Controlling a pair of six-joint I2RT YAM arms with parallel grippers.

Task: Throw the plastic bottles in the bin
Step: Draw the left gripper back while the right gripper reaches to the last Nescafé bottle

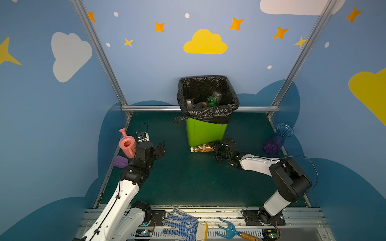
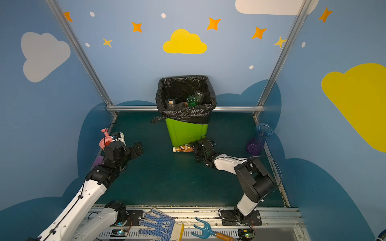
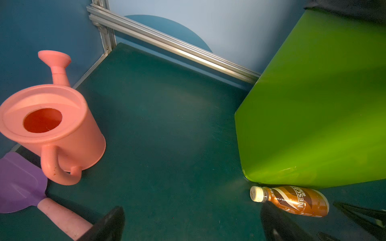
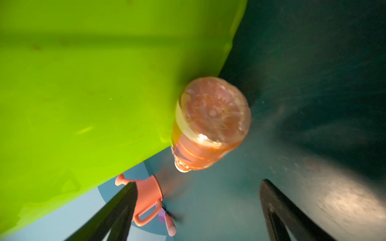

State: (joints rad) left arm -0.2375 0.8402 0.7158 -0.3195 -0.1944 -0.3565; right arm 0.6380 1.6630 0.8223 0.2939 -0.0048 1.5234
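I see one brown bottle (image 1: 201,148) on the floor, lying on its side at the foot of the bin (image 1: 205,133), along its front wall. Its white cap points toward the side of the bin where the pink watering can (image 1: 127,145) stands. From the right wrist camera the bottle (image 4: 211,125) looks pressed against the green wall, though that picture is blurred.

My right gripper (image 1: 217,147) sits low at the bin's front corner, right at the bottle's base end. Its jaws stand apart, and the bottle lies just beyond the fingertips (image 4: 269,187), not between them.

My left gripper (image 1: 161,149) hangs in front of the bin on the watering-can side, well apart from the bin. Its jaws are spread wide with nothing between them.

Inside the bin, on the black bag (image 1: 208,113), several bottles (image 1: 213,100) lie piled, one of them green. A blue-purple vase (image 1: 276,138) stands on the bin's other side.
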